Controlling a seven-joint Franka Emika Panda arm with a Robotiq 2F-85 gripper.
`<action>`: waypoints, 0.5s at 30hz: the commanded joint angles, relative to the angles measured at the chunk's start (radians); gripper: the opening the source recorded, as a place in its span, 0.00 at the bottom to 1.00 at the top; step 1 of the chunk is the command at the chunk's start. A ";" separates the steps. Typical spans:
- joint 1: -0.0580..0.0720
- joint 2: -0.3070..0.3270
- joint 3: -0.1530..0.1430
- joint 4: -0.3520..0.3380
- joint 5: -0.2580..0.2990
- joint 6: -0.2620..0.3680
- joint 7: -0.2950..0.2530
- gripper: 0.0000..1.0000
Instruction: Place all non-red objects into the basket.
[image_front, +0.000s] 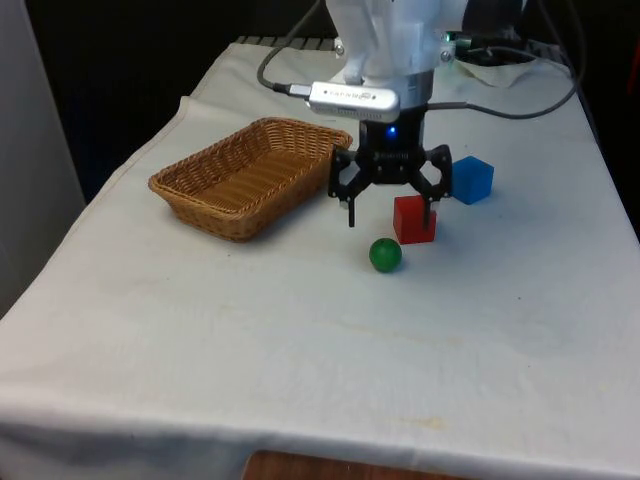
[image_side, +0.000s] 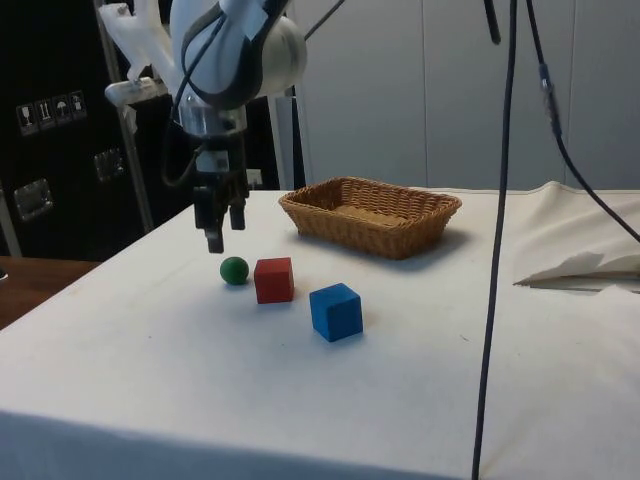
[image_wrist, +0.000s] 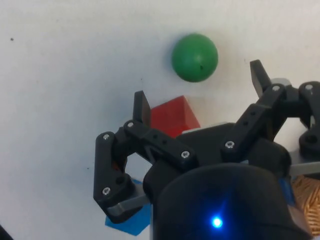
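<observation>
Gripper (image_front: 391, 212) hovers spread and empty above the green ball, red cube (image_front: 414, 219) just beside it on the counter (image_front: 300, 340). Next call: descend to the ball, then carry it to the basket (image_front: 250, 175).

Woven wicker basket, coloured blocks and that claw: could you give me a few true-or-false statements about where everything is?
1. The woven wicker basket holds nothing. True.
2. The black two-finger gripper is clamped on the small green ball. False: it hangs open above the cloth, and the ball lies free.
3. The red cube sits between the ball and the blue cube. True.
4. The blue cube is stacked on the red cube. False: both rest on the white tablecloth, apart.
</observation>
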 joint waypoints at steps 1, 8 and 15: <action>-0.008 0.015 0.008 0.010 0.008 0.006 -0.011 1.00; -0.018 0.058 0.012 0.044 0.015 0.004 -0.027 1.00; -0.026 0.093 0.011 0.072 0.067 0.000 -0.077 1.00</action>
